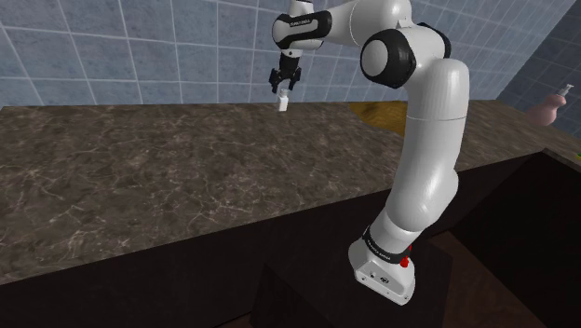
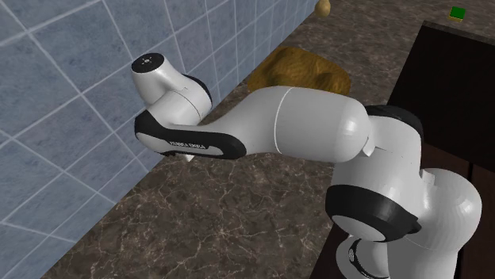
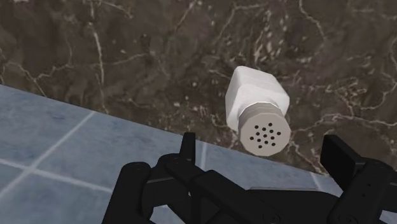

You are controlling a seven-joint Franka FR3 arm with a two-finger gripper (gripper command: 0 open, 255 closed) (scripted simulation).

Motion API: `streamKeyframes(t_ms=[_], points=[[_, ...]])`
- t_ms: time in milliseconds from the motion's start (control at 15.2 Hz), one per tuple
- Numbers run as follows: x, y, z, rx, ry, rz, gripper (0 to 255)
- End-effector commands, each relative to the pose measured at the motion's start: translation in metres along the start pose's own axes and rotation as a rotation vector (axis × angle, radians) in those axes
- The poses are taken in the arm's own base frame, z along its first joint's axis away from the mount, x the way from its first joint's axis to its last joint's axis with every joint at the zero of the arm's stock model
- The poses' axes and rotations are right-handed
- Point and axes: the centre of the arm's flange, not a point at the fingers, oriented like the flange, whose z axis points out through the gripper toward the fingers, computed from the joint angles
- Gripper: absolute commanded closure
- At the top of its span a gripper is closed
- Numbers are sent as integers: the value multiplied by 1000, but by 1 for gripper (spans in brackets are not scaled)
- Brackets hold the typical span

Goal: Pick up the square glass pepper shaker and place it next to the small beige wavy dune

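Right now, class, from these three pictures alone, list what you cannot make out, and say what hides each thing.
Base of the shaker: wrist view, its own body covers it, so contact with the counter is unclear.
Brown mound: shoulder view, the arm covers most of it.
Pinkish object: shoulder view, too small to identify.
Green thing: shoulder view, cut off by the right edge.

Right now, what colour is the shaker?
The shaker is white with a greyish cap; wrist view best.

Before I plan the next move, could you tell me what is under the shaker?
Dark marbled counter lies below the white shaker; the patch beneath its base is covered by its body.
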Motion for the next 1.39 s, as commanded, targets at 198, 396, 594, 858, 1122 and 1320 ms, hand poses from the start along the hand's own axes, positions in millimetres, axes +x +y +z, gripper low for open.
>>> streamKeyframes(t_ms=[198,396,594,858,1122,1320], points=[[1,-1,24,0,1,0,0],[1,-1,24,0,1,0,0],[1,-1,24,0,1,0,0],[1,-1,24,0,1,0,255],[1,-1,24,0,1,0,255],[1,-1,24,0,1,0,255]])
